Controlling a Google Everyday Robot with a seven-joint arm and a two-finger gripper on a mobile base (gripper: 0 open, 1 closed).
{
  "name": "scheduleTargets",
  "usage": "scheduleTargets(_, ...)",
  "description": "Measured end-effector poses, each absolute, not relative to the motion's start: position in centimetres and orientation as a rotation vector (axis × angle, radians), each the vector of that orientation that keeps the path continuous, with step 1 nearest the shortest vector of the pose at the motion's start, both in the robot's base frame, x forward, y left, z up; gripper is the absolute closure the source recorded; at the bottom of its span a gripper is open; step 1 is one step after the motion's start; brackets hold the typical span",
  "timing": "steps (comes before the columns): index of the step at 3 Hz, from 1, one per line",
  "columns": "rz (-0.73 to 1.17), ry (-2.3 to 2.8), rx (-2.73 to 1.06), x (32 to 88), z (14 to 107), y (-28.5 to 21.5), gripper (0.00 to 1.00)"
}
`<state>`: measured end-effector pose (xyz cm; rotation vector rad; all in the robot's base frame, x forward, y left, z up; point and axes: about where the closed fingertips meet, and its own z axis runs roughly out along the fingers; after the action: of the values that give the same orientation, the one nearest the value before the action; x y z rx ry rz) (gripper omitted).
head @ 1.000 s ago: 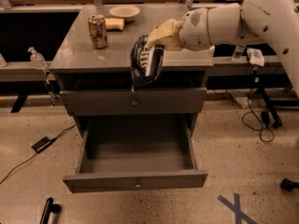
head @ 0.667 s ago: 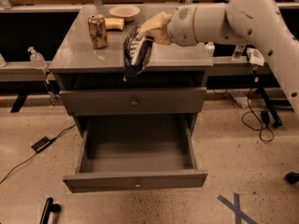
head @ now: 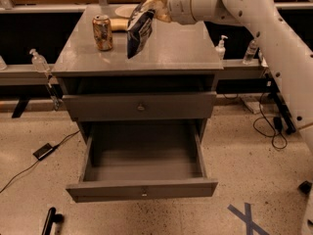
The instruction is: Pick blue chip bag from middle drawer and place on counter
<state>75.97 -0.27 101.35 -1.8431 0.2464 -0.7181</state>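
Observation:
My gripper point(head: 152, 7) is shut on the top of the blue chip bag point(head: 139, 29) and holds it hanging just above the counter point(head: 181, 50), over its middle. The bag's lower tip is close to the grey top; I cannot tell if it touches. The middle drawer point(head: 142, 190) is pulled out below and its inside shows nothing in it. The white arm reaches in from the upper right.
An orange-brown soda can point(head: 102, 32) stands on the counter left of the bag. A white plate point(head: 126, 11) and a yellowish item point(head: 116, 24) lie at the counter's back. The closed taller drawer front point(head: 141, 106) is above the open drawer. Bottles stand on side shelves.
The gripper has carried the bag up and back, from in front of the counter's edge to over the counter top. The camera still sees the cabinet from the same place.

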Motion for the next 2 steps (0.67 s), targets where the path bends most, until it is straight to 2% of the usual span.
scheduleTargets(2,-0.698,0.391,-1.810,81.7,99.2,-2.8,1.00)
